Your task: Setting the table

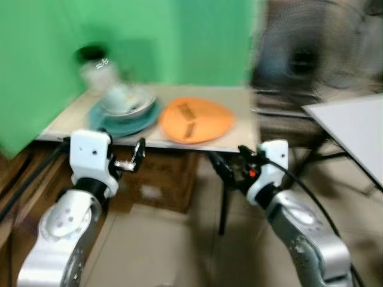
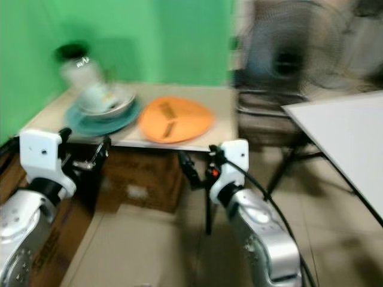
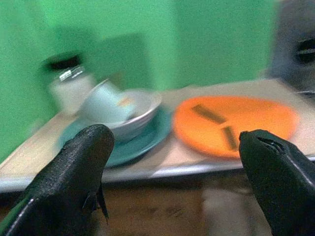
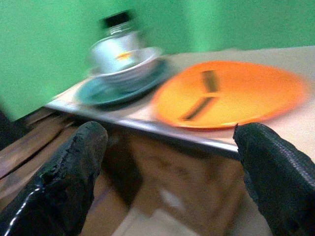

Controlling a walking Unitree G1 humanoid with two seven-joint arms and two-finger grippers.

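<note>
A low beige table [image 1: 240,110] stands against a green backdrop. On its left side a teal plate [image 1: 145,121] carries a white bowl [image 1: 139,108] with a pale cup [image 3: 103,104] lying tilted inside. Behind them stands a jar [image 1: 96,67] with a black lid. An orange plate [image 1: 196,119] with two dark strips lies at the table's middle. My left gripper [image 1: 135,156] is open and empty, just before the table's front edge below the teal plate. My right gripper [image 1: 230,162] is open and empty too, low in front of the edge near the orange plate. The views are blurred.
A large fan [image 1: 311,54] stands behind the table on the right. A white tabletop [image 1: 353,125] juts in at the far right. A cardboard box [image 1: 158,179] sits under the beige table, between its dark legs. Tiled floor lies below my arms.
</note>
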